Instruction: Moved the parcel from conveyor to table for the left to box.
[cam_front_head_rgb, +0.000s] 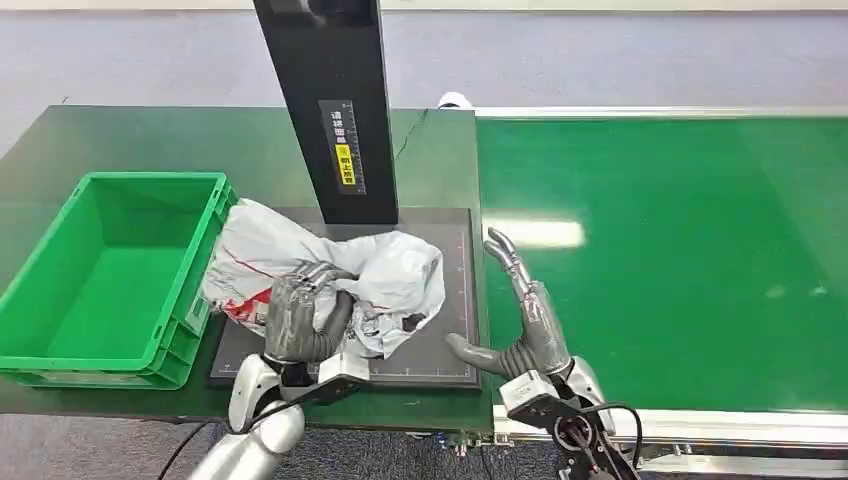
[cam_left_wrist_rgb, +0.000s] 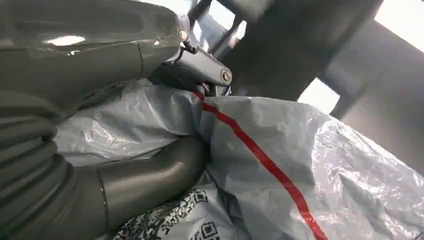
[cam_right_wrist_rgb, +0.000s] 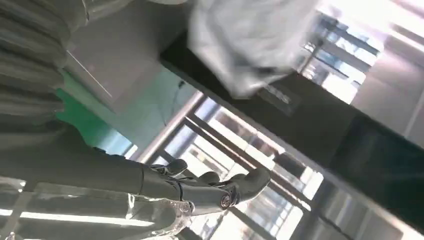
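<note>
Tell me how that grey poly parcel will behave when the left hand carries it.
The parcel looks crumpled and baggy, so it will probably sag around the left hand. Its glossy film may slip. It seems light, and unlikely to roll.

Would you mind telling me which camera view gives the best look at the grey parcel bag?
The head view: it shows the whole parcel held above the dark mat beside the green crate, with the left hand gripping it. The left wrist view shows a close-up of crinkled plastic, a red stripe and printed codes. The right wrist view shows a blurred part.

High head view, two close wrist views
</note>
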